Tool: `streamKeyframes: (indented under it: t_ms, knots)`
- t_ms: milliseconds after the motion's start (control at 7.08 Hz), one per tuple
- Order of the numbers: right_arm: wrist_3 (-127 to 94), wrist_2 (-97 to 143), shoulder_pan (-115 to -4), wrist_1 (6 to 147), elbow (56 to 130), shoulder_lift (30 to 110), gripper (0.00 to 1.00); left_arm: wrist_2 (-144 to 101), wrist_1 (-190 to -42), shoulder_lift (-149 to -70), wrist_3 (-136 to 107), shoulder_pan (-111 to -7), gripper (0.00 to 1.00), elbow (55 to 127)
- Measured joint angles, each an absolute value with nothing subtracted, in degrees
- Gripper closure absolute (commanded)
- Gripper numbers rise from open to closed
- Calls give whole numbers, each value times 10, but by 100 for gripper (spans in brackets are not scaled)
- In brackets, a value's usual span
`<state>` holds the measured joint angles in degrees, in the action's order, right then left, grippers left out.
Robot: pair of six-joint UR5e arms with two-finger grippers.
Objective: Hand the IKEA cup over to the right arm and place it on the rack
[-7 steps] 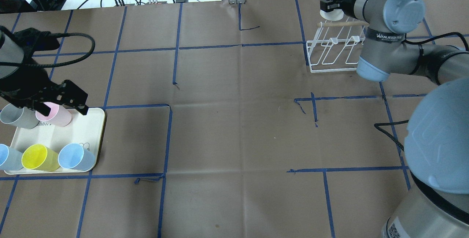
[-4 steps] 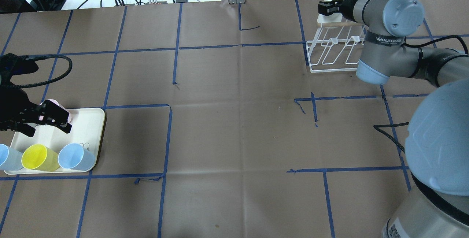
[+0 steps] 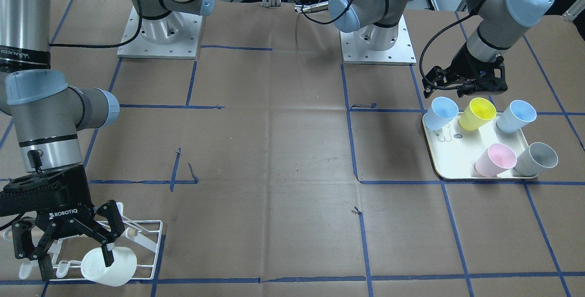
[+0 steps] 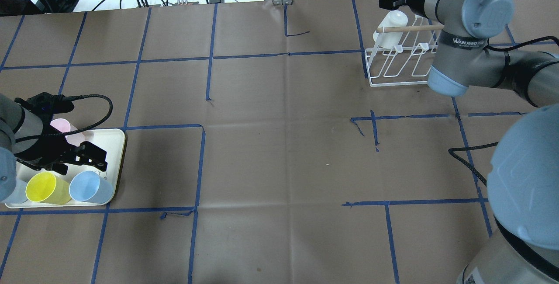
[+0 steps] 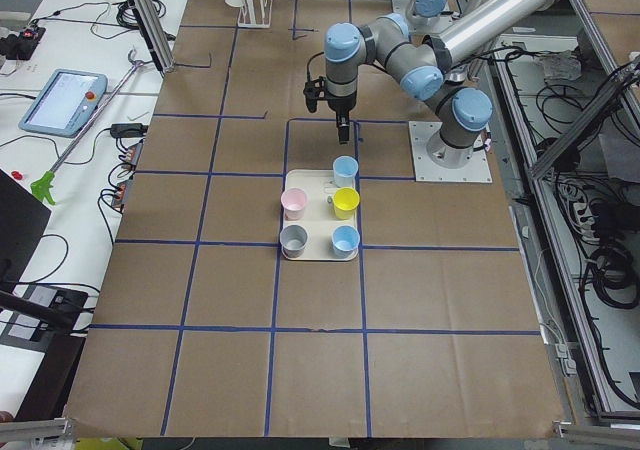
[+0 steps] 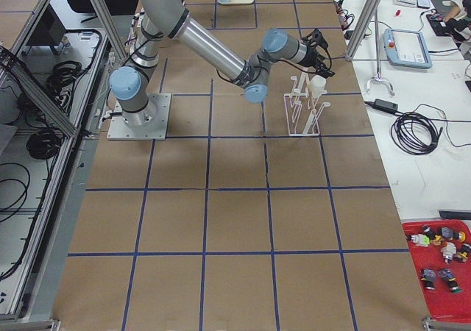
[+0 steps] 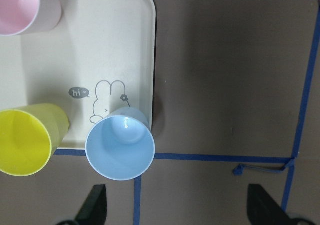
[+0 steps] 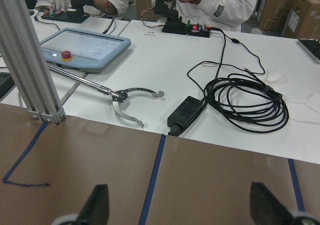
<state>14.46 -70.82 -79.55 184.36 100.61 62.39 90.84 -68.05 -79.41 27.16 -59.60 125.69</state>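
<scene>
Right end effector (image 3: pixel 77 265) (spread wide) hovers above cup (image 3: pixel 112 269) on rack (image 4: pixel 412 27).

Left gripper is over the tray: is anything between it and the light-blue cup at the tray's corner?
Nothing visible. The open left gripper hovers above the tray, and its wrist view looks down into the light-blue cup unobstructed. The yellow cup stands close beside it, so finger room on that side may be tight.
</scene>
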Motion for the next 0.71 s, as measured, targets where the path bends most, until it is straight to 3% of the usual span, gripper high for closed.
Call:
streamKeyframes:
  t_ms: [424,565,707]
  knots:
    - [77,-708,-805,1842,1011,690,0,932,-605,-846,270,-595,1,1294]
    - [7,-708,-818,1842,1013,709,0,935,-600,-854,270,-594,8,1300]
    - [-62,-708,-839,1842,1018,721,0,938,-599,-856,270,-594,29,1305]
